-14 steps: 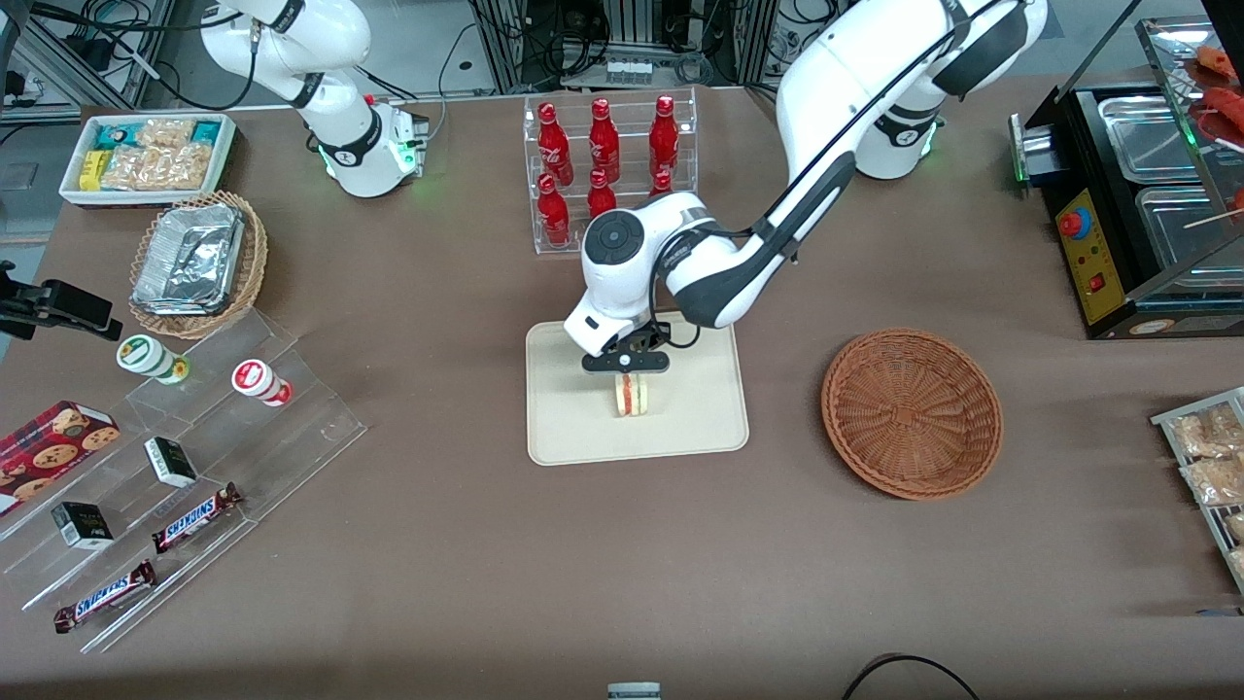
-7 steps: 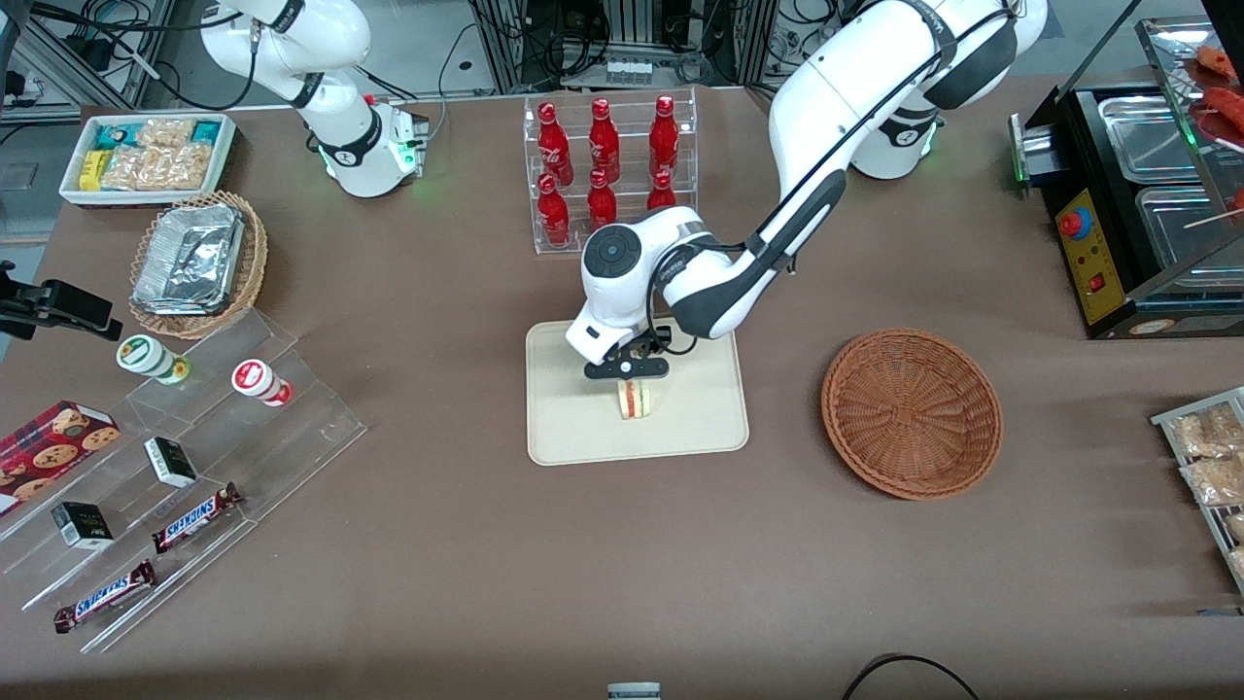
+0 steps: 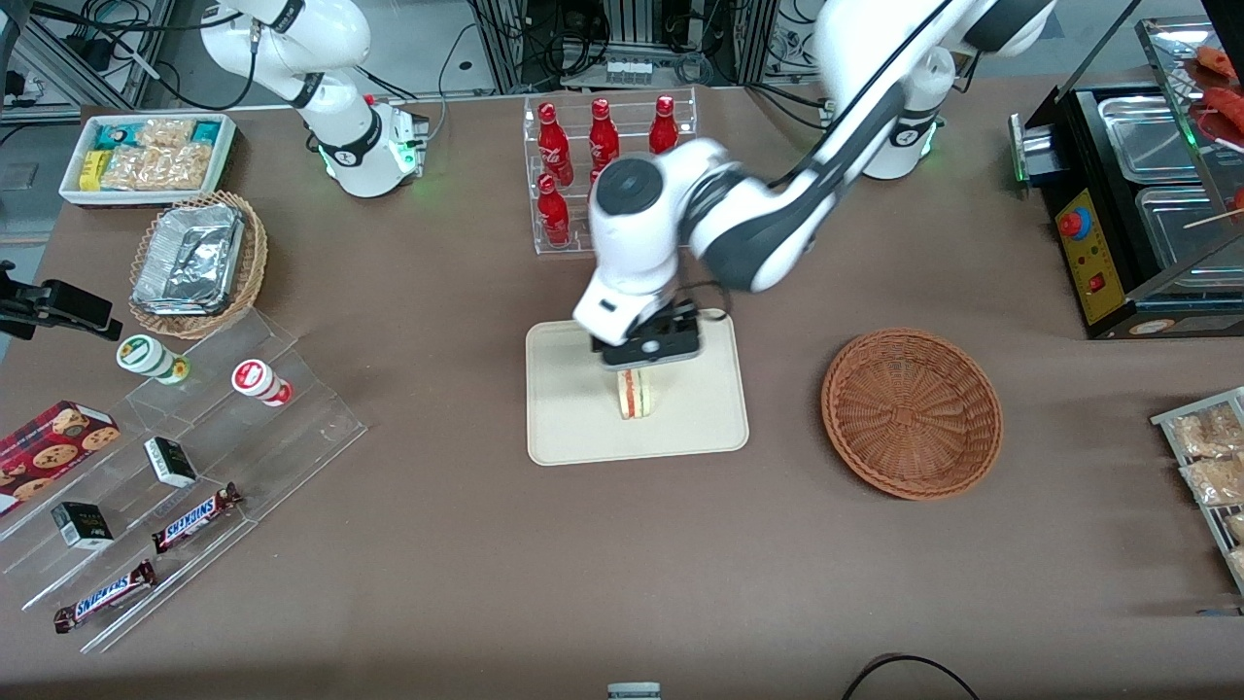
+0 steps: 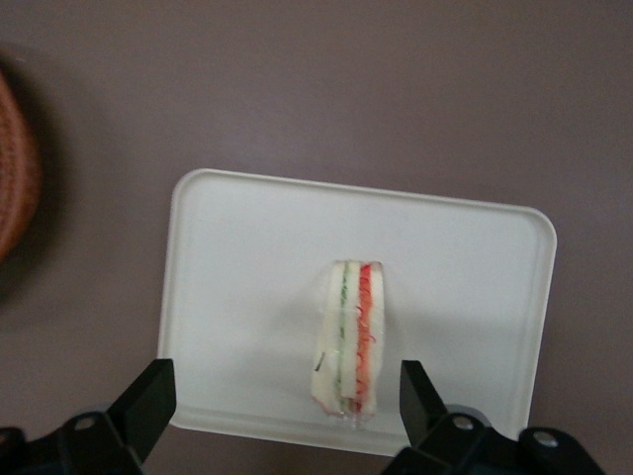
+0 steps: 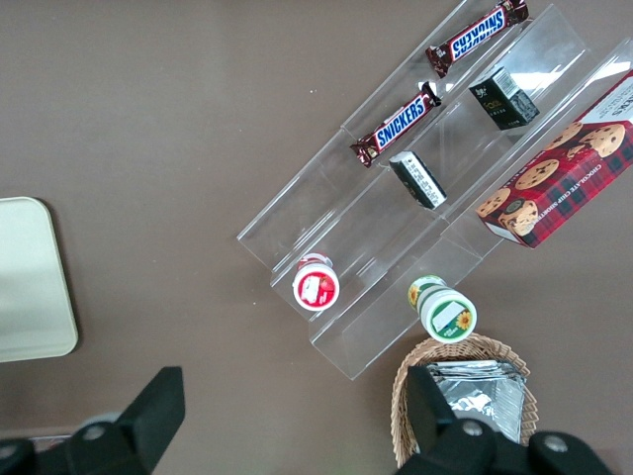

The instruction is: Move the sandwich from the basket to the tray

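Below the spread fingers (image 4: 148, 401) of the gripper (image 4: 287, 406), the sandwich (image 4: 351, 336) stands on edge on the tray (image 4: 237, 297), untouched; the release looks done, and the basket (image 3: 912, 413) sits emptied on the desk (image 3: 466, 564).

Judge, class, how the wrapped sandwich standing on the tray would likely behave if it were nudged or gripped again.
The sandwich stands on a narrow edge on the tray, so a sideways nudge would probably tip it. Its soft bread layers likely squash under a firm grip. The clear wrap may be slippery. The gripper hangs open above it, not touching.
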You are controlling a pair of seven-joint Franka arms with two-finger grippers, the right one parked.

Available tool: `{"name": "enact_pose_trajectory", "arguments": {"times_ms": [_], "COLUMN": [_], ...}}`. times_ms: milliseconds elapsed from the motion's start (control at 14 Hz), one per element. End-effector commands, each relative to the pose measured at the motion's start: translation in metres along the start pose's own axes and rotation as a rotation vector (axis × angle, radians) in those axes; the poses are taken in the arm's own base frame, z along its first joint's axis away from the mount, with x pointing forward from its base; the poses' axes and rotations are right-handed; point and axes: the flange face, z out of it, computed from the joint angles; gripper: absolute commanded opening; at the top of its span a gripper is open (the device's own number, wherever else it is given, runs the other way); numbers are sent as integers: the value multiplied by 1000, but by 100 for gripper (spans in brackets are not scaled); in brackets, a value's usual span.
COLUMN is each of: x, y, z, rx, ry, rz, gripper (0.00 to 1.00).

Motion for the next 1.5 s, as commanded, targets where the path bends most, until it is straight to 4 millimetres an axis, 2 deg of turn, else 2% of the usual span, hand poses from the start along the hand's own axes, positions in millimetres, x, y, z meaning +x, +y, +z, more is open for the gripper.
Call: {"name": "enact_pose_trajectory", "arguments": {"times_ms": [0,143,214,357,571,1000,1214,1286,1429], "x": [42,64,77,92,103,118,114,112,117], "y": [-76,-127,-154,-194,-247,-361,-411,-420,-425], "z": [-61,-96,-108,-129,-151,-172,-189,-195,-194], "rx": [18,36,42,35,55,-24,-47,-51,-47], "ry": [-23,-46,-56,-67,-94,-138,-157,-151,-131], "rz": [-65,-53,-59,-49,-10,129,205,224,232], "gripper": [100,100,100,100,100,100,100,100,100]}}
